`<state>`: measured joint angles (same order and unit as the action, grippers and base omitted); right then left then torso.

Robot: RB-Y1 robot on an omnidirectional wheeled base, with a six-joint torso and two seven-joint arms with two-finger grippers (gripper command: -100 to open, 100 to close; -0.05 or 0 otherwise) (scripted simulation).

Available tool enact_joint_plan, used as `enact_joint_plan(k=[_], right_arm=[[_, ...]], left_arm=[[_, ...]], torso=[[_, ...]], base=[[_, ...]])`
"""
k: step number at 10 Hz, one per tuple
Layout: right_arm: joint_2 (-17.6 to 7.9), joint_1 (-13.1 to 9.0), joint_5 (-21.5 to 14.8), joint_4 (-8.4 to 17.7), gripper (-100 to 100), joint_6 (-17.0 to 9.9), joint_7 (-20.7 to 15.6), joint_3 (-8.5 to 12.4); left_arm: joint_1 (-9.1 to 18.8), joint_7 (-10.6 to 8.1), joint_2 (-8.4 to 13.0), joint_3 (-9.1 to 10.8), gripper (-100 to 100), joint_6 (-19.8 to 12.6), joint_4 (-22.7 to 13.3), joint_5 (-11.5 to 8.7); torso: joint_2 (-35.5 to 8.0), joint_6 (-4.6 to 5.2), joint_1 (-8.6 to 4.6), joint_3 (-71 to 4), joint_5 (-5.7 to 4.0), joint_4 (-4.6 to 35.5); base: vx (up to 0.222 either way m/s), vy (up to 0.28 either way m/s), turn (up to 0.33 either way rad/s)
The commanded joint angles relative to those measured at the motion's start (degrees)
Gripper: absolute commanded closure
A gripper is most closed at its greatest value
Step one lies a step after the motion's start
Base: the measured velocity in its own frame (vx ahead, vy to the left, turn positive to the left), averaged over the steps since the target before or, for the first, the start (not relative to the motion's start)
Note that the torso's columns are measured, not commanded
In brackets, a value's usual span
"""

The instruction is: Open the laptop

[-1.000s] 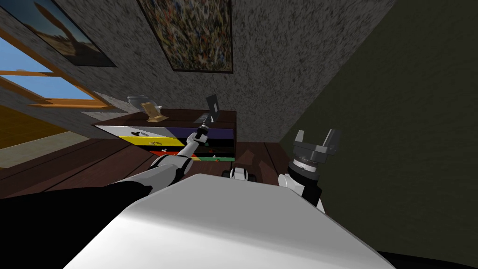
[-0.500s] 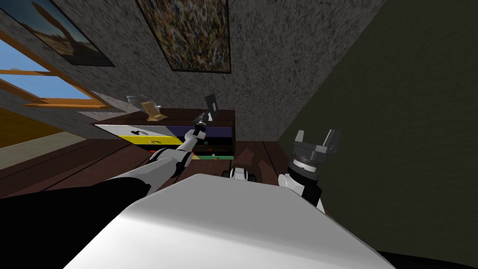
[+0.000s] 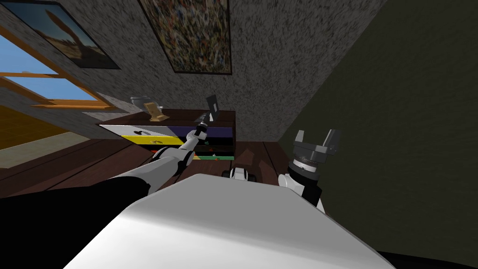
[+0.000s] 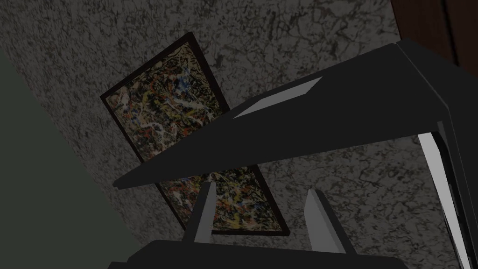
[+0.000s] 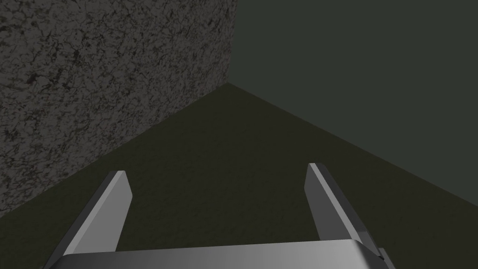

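Mid-frame on the dark brown desk (image 3: 182, 114), parted fingers (image 4: 205, 215) of the left gripper (image 4: 261, 187) underlie the lid of the slim black laptop (image 4: 326, 116): push up gently; right gripper (image 3: 316, 135) idles spread.

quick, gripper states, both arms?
Left gripper: open, nothing gripped, tips at the laptop lid edge.
Right gripper: open, empty.

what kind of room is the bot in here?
Probably a living room or study in a house: a framed abstract painting on a speckled grey wall, a window with a wooden frame, and a dark wooden chest of drawers with a partly open laptop on top.
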<state>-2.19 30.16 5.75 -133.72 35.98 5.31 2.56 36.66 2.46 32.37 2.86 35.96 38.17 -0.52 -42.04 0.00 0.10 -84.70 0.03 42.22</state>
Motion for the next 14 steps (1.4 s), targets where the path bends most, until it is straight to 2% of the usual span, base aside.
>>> enact_joint_plan(k=[1, 3, 4, 6, 7, 8, 11, 12, 14], right_arm=[[0.0, 0.0, 0.0, 0.0, 0, 0.0, 0.0, 0.0], [0.0, 0.0, 0.0, 0.0, 0, 0.0, 0.0, 0.0], [0.0, 0.0, 0.0, 0.0, 0, 0.0, 0.0, 0.0], [0.0, 0.0, 0.0, 0.0, 0, 0.0, 0.0, 0.0], [0.0, 0.0, 0.0, 0.0, 0, 0.0, 0.0, 0.0], [0.0, 0.0, 0.0, 0.0, 0, 0.0, 0.0, 0.0], [0.0, 0.0, 0.0, 0.0, 0, 0.0, 0.0, 0.0], [0.0, 0.0, 0.0, 0.0, 0, 0.0, 0.0, 0.0], [0.0, 0.0, 0.0, 0.0, 0, 0.0, 0.0, 0.0]], left_arm=[[-3.9, -0.3, -0.6, 0.03, 100, -1.6, 3.6, 0.6], [-5.0, -0.3, -0.6, 0.03, 100, -1.6, 7.5, 0.6], [-7.8, -0.4, -2.6, -0.03, 100, -3.8, 9.4, 2.1], [-10.7, -0.4, -2.6, -0.03, 100, -3.8, 13.7, 2.1], [-10.7, -0.4, -2.6, -0.03, 100, -3.8, 15.5, 2.1], [-13.5, -0.5, -4.6, -0.1, 100, -6.0, 17.9, 3.6], [-16.5, -0.5, -4.6, -0.1, 100, -6.0, 22.7, 3.6], [-18.7, -0.59, -6.7, -0.16, 100, -8.2, 25.7, 5.1], [-21.5, -0.59, -6.7, -0.16, 100, -8.2, 29.9, 5.1]], torso=[[0.0, 0.03, 0.05, -0.1, 0.03, 0.0], [-0.4, 0.02, -0.24, 0.2, -0.07, 0.1], [-0.5, 0.03, -0.24, 0.3, -0.08, 0.1], [0.0, -0.09, 0.18, 0.0, 0.12, -0.1], [0.1, -0.03, 0.11, -0.1, 0.18, -0.2], [-0.1, 0.02, -0.01, 0.0, 0.08, -0.1], [0.3, 0.07, 0.21, -0.2, 0.39, -0.6], [0.2, 0.07, 0.1, -0.1, 0.33, -0.5], [0.5, 0.11, 0.26, -0.3, 0.45, -0.7]], base=[[0.064, 0.035, -0.006], [0.007, -0.001, 0.0], [0.056, 0.052, 0.07], [0.075, 0.036, 0.008], [0.016, -0.008, 0.01], [0.078, 0.051, 0.08], [0.054, 0.027, 0.006], [0.081, 0.045, 0.082], [0.076, 0.034, 0.019]])
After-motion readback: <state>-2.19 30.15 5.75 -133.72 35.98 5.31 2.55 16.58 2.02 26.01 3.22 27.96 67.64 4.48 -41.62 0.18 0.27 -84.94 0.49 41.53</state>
